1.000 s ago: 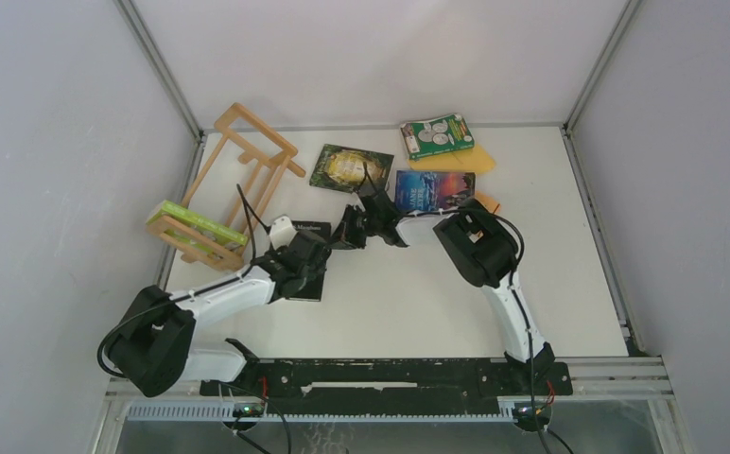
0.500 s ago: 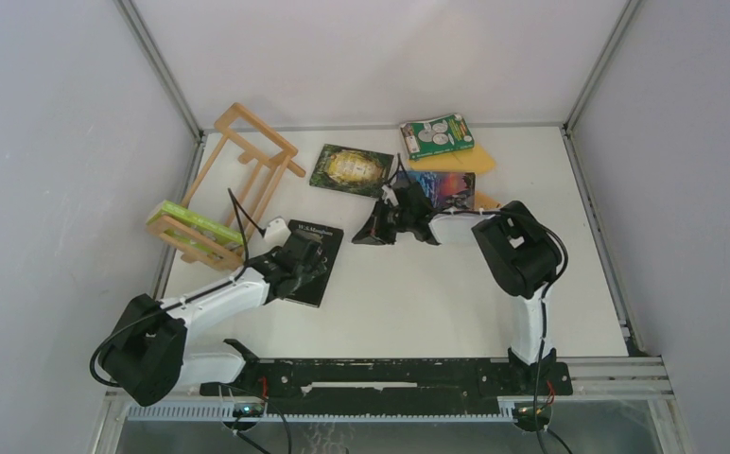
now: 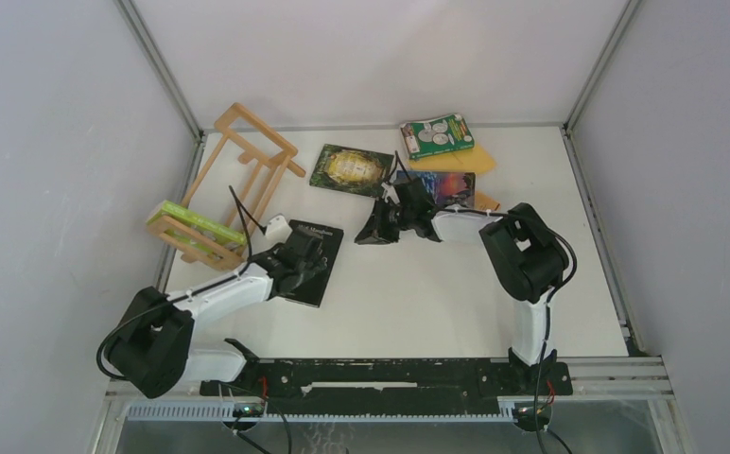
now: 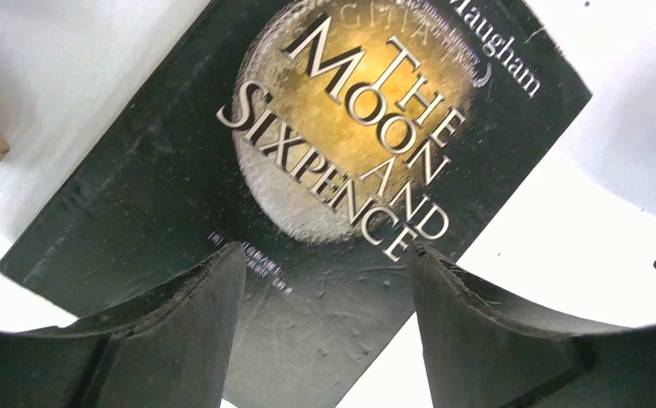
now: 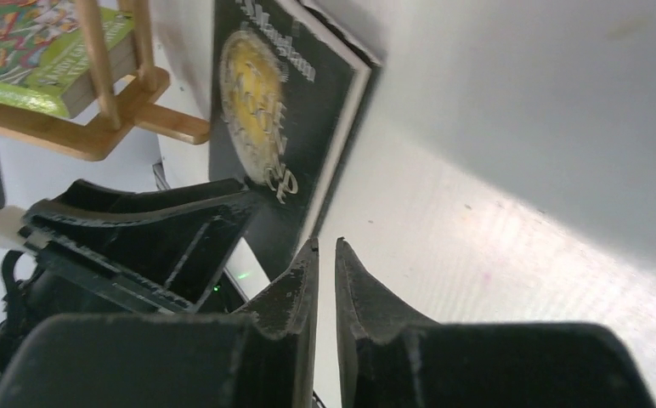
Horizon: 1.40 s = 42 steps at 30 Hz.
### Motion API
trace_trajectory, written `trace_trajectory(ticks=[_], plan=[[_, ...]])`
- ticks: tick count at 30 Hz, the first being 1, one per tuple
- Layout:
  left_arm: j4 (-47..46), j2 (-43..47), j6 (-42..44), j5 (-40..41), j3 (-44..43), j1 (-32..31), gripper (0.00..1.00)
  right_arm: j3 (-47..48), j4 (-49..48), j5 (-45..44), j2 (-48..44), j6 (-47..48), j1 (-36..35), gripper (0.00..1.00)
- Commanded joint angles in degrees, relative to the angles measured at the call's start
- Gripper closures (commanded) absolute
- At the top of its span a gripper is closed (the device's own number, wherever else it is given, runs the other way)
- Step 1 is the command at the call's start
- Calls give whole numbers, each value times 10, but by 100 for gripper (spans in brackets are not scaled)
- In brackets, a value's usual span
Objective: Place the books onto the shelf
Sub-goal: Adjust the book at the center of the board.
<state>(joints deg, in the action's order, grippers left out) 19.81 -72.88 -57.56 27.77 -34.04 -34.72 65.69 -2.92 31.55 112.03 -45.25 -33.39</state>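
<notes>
One lime-green paperback (image 3: 191, 222) is lying in the light-wood slatted shelf (image 3: 248, 170) at the surface's (image 3: 418, 293) far-left corner. The left tool (image 4: 325, 263) is hovering, spread wide, over a black paperback with a gold moon (image 4: 325, 170) near the left edge. The right tool (image 5: 325, 255) is showing a thin gap, gripping nothing. A black-and-gold paperback (image 3: 350, 167), a blue paperback (image 3: 442, 187), a green-and-white paperback (image 3: 437, 135) and a yellow-orange paperback (image 3: 470, 161) are waiting towards the far edge.

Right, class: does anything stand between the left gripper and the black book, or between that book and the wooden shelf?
Nothing visible does. The left gripper hovers open directly over The Moon and Sixpence, and only table surface lies between that book and the shelf, whose near end holds a lime-green book.
</notes>
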Motion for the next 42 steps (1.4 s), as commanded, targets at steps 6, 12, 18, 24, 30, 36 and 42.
trace_trajectory(ticks=[6, 12, 18, 24, 30, 36, 42], plan=[[-105, -89, -52, -102, 27, -9, 29, 50, 17, -21, -27, 34, 8, 81], [-129, -140, -54, -122, -20, -51, 30, 58, 27, -29, -32, 45, 20, 80], [-111, -187, -58, -133, -80, -105, 30, 58, 66, -46, -44, 64, 32, 80], [-8, -96, -41, -31, -110, -105, 27, 53, 83, -61, -63, 81, 37, 80], [87, -44, 0, 65, -147, -57, 24, 53, 73, -61, -61, 74, 24, 79], [89, -21, 11, 92, -135, -19, 24, 53, 62, -62, -58, 69, 12, 79], [74, -44, 11, 126, -138, 20, 24, 54, 39, -58, -49, 61, 3, 80]])
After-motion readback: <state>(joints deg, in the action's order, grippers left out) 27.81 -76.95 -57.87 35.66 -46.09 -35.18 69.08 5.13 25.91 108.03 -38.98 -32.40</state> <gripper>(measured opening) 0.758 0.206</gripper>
